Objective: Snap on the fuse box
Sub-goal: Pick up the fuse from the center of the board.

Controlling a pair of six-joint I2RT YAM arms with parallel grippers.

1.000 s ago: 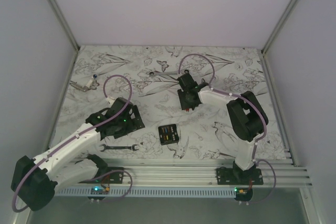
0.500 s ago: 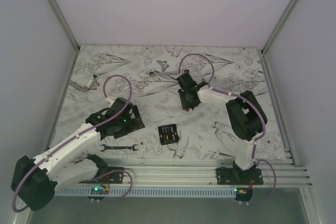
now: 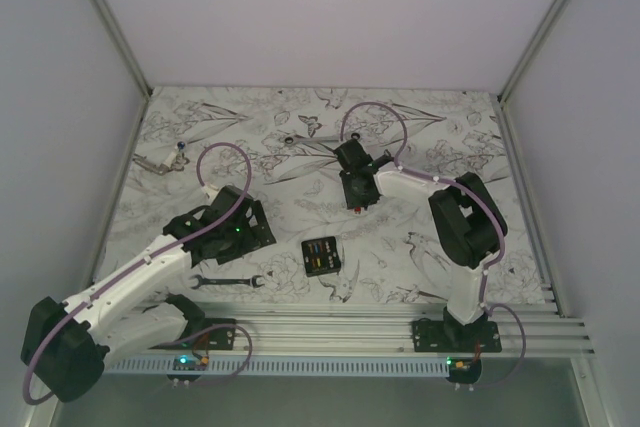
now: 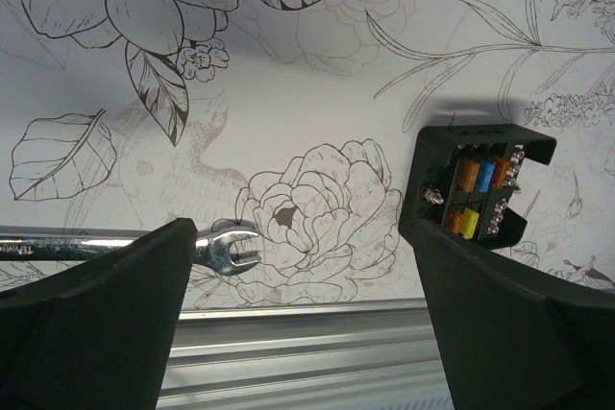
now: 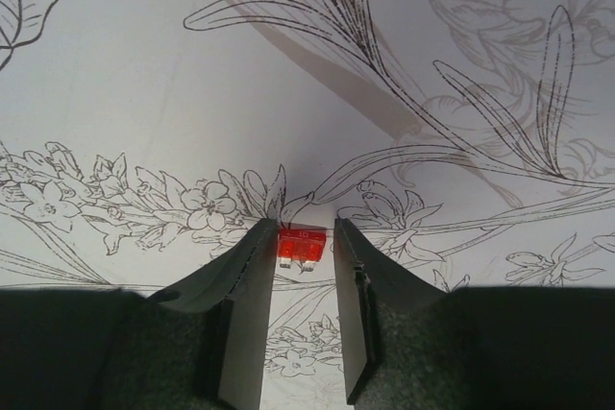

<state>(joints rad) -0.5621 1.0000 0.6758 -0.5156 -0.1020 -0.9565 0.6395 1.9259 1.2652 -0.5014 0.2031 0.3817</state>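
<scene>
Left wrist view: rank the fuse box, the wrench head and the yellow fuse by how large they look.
1. fuse box, clearly the largest.
2. wrench head; the handle is partly hidden and cropped, so the whole wrench can't be ranked.
3. yellow fuse, smallest, seated inside the box.

I can read no text, number or brand anywhere. The small red plastic fuse (image 5: 301,246) carries a faint mark on its top, too blurred for me; the small black square plastic fuse box (image 4: 478,184) shows nothing legible.
</scene>
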